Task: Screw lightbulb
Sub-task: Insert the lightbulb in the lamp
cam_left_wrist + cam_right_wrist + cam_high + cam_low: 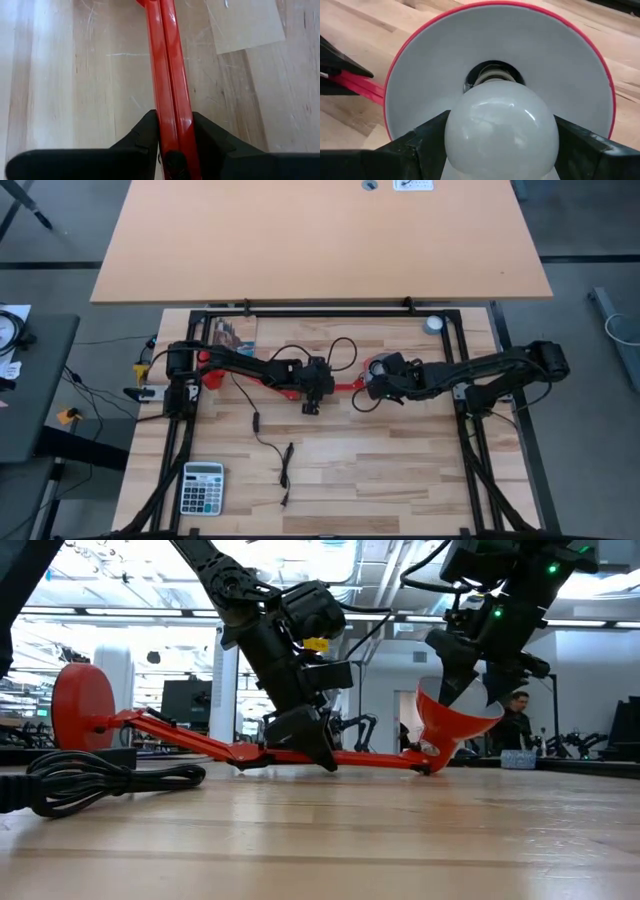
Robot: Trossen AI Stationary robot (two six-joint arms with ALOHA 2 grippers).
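From above, we are seeing both arms meeting mid-desk (400, 470) over the red lamp (345, 387). At desk level, the left end effector (312, 747) is pinning the lamp's arm. Its wrist view shows the fingers (147, 131) clenched on that red arm (170, 75). The right end effector (500, 137) is grasping the lightbulb (501, 130) — its base entering the socket (494, 76) inside the shade (430, 65).

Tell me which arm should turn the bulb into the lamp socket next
The right. Its gripper already holds the lightbulb inside the red lamp shade, base pointing at the socket. The left gripper is clamped on the lamp's red arm, steadying it.
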